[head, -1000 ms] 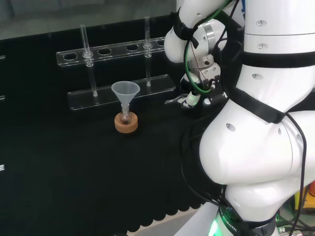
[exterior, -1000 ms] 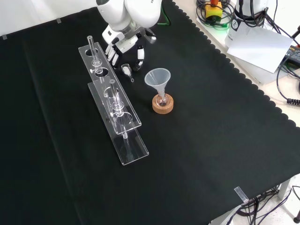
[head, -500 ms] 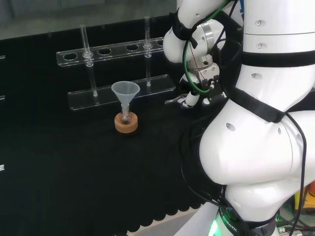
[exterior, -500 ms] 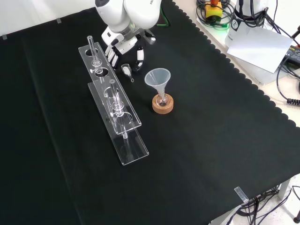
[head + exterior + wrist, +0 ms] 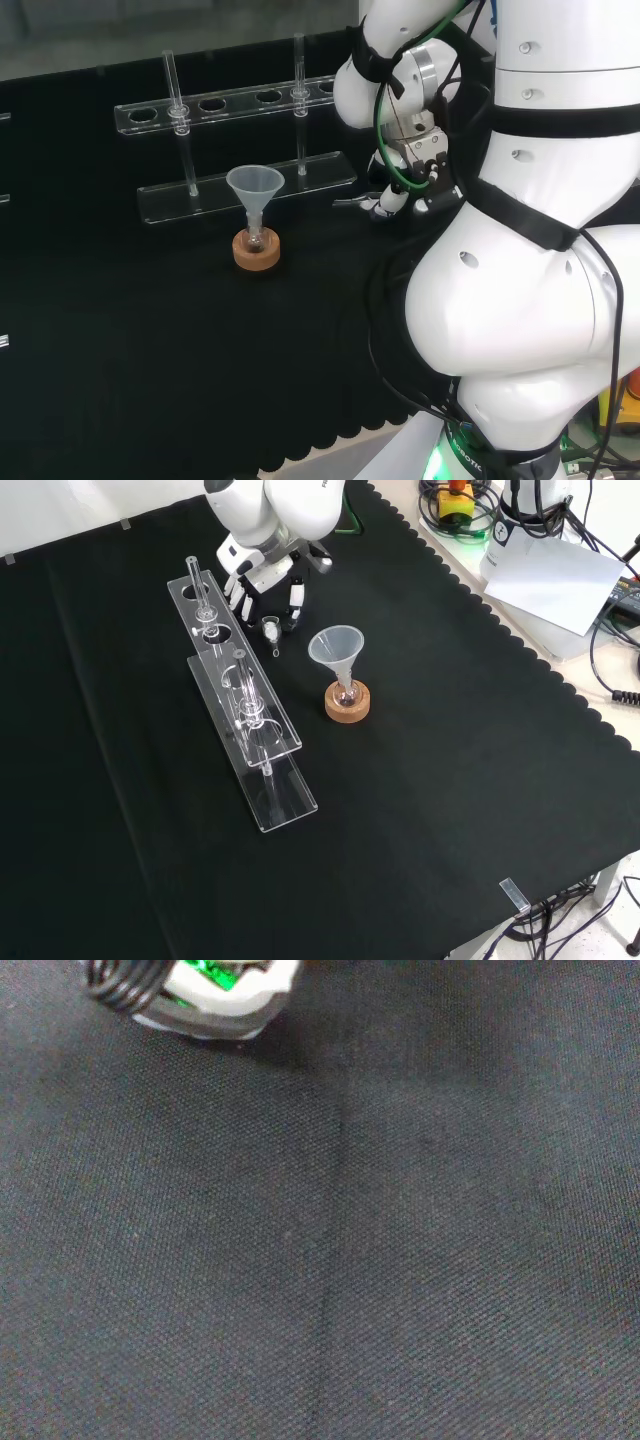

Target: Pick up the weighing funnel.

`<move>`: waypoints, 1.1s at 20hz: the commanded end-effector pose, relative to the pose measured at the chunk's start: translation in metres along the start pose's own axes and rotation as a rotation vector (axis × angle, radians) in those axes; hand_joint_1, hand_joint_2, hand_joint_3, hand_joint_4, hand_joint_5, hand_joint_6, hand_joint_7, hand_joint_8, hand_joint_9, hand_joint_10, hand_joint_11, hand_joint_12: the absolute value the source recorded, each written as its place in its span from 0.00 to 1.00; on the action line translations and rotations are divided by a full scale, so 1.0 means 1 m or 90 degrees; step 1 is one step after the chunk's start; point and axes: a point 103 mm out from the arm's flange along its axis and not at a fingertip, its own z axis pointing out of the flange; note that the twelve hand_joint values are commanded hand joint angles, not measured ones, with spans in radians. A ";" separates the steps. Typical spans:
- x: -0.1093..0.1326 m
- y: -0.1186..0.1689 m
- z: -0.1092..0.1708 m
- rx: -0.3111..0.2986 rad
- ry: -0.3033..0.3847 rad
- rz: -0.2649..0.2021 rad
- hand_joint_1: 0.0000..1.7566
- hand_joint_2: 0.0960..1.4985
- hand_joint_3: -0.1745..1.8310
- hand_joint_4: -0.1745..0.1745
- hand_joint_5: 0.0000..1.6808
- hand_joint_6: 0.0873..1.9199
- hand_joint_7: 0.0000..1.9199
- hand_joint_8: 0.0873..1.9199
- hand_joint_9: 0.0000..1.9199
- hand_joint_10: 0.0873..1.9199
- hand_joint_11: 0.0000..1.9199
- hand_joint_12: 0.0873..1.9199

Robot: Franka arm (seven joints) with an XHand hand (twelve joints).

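The weighing funnel (image 5: 270,629) is a small clear scoop with a short stem, between the test tube rack and the big funnel in the front view. The black and white hand (image 5: 262,580) reaches down over it, with fingers (image 5: 240,598) on one side and the thumb (image 5: 296,600) on the other, curled in on it. In the head view the weighing funnel (image 5: 350,203) sticks out to the left of the hand (image 5: 392,195), its stem just above the cloth. In the wrist view a blurred part of the hand (image 5: 200,1000) shows above black cloth.
A clear test tube rack (image 5: 245,705) with two tubes stands close beside the hand. The big funnel (image 5: 337,650) stands in a small flask on a cork ring (image 5: 347,702). Cables and papers (image 5: 555,575) lie beyond the cloth's scalloped edge.
The hand's fingers have closed in on the weighing funnel. The funnel has shifted slightly, and its stem has turned and risen a little in the head view.
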 end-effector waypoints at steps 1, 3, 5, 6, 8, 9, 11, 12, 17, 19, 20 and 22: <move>0.000 -0.003 -0.005 -0.010 0.013 0.002 0.62 0.48 0.33 1.00 0.70 0.37 0.31 0.28 0.43 0.20 0.34 0.59; 0.000 -0.004 -0.008 -0.005 0.015 -0.003 0.62 0.46 0.36 1.00 0.71 0.38 0.31 0.27 0.44 0.19 0.35 0.59; -0.001 -0.006 -0.012 -0.004 0.023 -0.006 0.63 0.45 0.37 1.00 0.71 0.38 0.31 0.27 0.45 0.19 0.36 0.59; -0.001 -0.007 -0.015 -0.004 0.028 -0.007 0.63 0.45 0.37 1.00 0.71 0.38 0.32 0.27 0.45 0.19 0.36 0.59; -0.003 -0.009 -0.020 -0.003 0.039 -0.010 0.63 0.44 0.38 1.00 0.72 0.37 0.32 0.27 0.45 0.19 0.37 0.58; -0.004 -0.011 -0.023 -0.007 0.043 -0.010 0.63 0.44 0.38 1.00 0.72 0.37 0.32 0.27 0.46 0.19 0.37 0.58; -0.006 -0.014 -0.028 -0.011 0.049 -0.009 0.63 0.44 0.39 1.00 0.72 0.37 0.32 0.27 0.46 0.19 0.37 0.58; -0.006 -0.017 -0.030 -0.012 0.050 -0.010 0.63 0.44 0.39 1.00 0.72 0.37 0.32 0.27 0.46 0.19 0.37 0.58; -0.007 -0.028 -0.042 -0.024 0.047 -0.015 0.63 0.44 0.39 1.00 0.72 0.36 0.33 0.28 0.47 0.19 0.37 0.58; -0.005 -0.034 -0.049 -0.031 0.044 -0.016 0.63 0.43 0.39 1.00 0.72 0.36 0.34 0.28 0.48 0.19 0.37 0.58; -0.004 -0.036 -0.052 -0.034 0.043 -0.017 0.63 0.43 0.39 1.00 0.72 0.36 0.34 0.28 0.48 0.19 0.38 0.58; -0.002 -0.043 -0.058 -0.036 0.037 -0.018 0.63 0.43 0.39 1.00 0.72 0.36 0.34 0.28 0.48 0.19 0.38 0.58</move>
